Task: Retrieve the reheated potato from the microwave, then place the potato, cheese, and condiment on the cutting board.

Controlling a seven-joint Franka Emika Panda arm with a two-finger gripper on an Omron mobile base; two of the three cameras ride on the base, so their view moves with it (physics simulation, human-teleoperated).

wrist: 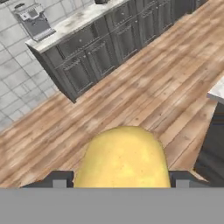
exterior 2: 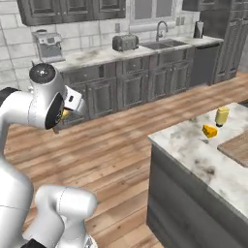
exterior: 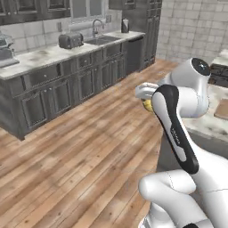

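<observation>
My gripper (wrist: 121, 180) is shut on the potato (wrist: 123, 157), a pale-yellow lump that sits between the two dark finger tips. A sliver of the potato (exterior: 147, 106) peeks out beside my forearm, held in the air above the wooden floor. On the island counter (exterior 2: 193, 150) to the right stand the yellow condiment bottle (exterior 2: 222, 116) and, just in front of it, the orange cheese wedge (exterior 2: 209, 131). A corner of the wooden cutting board (exterior 2: 237, 147) lies to their right. The microwave is out of view.
A long dark-cabinet counter (exterior 2: 121, 55) runs along the far wall with a coffee machine (exterior 2: 47, 46), a toaster (exterior 2: 125, 43) and a sink (exterior 2: 162, 43). Wooden floor (exterior: 80, 151) lies between it and the island.
</observation>
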